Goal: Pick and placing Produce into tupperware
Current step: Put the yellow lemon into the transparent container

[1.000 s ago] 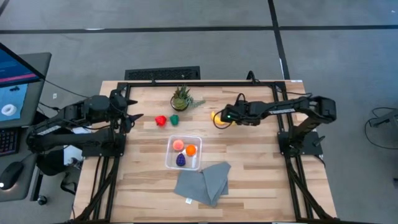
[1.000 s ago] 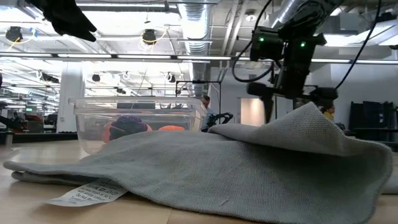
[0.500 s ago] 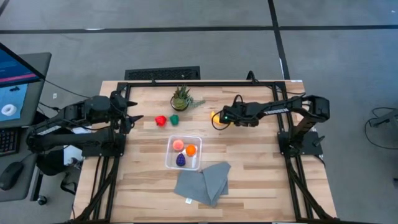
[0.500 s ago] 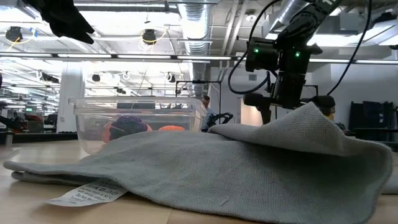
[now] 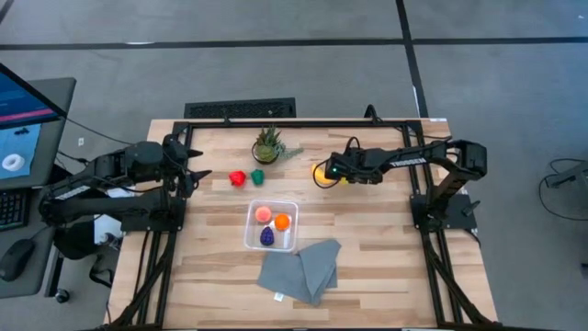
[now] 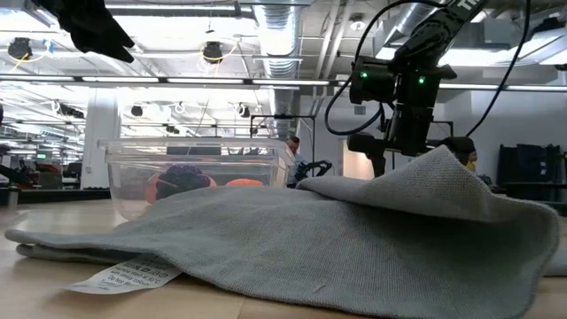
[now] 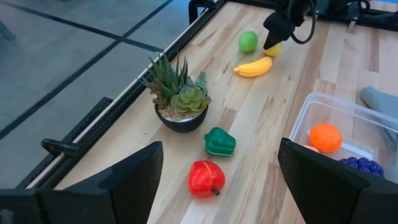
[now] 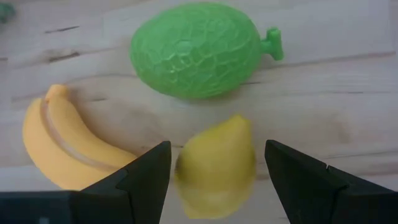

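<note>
Jaws of the right gripper (image 8: 214,163) stand open astride a yellow lemon (image 8: 216,163) at centre frame, not yet closed. Left gripper (image 7: 221,171) waits open. Step: grasping. Next: close, lift, carry to the tupperware (image 5: 252,219) lower centre.

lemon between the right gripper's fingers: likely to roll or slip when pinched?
Probably rolls: the lemon is a rounded oval lying on the bare table. Its smooth, tapered ends may squirt from the right gripper, whose open fingers straddle it. A nudge could push it into the banana beside it.
</note>
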Controlling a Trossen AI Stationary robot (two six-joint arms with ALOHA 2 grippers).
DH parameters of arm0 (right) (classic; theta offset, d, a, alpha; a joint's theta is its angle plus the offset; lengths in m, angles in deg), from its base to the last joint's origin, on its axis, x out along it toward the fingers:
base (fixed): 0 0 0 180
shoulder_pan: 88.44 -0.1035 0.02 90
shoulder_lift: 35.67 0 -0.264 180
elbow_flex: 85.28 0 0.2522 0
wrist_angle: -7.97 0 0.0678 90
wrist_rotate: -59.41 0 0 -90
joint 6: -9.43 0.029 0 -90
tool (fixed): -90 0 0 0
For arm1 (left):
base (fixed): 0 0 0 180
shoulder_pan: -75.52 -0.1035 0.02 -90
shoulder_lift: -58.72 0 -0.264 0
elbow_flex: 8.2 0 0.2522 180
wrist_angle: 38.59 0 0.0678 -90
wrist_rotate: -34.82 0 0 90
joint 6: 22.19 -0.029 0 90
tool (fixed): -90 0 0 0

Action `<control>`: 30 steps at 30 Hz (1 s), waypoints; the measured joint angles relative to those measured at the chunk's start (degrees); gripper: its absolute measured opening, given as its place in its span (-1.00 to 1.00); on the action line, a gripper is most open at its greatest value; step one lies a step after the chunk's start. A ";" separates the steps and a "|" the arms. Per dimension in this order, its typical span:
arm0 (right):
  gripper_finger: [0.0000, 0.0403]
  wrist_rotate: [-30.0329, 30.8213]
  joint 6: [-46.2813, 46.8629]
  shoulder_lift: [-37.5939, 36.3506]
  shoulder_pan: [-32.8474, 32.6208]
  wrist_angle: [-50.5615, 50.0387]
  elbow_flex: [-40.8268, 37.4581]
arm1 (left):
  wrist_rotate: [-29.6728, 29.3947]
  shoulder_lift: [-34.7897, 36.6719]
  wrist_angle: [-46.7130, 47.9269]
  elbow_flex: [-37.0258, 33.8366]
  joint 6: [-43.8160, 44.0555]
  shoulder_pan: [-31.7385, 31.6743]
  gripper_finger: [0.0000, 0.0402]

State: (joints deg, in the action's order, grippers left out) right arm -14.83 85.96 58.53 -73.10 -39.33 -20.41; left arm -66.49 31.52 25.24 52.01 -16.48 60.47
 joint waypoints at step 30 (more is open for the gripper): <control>0.40 -0.97 -1.99 0.00 0.19 -0.01 -1.46 | -0.07 0.00 -0.03 0.00 0.94 0.00 0.53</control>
State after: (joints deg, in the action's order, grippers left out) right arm -15.80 83.97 58.53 -72.91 -39.34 -21.88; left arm -66.56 31.52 25.21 52.01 -15.54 60.47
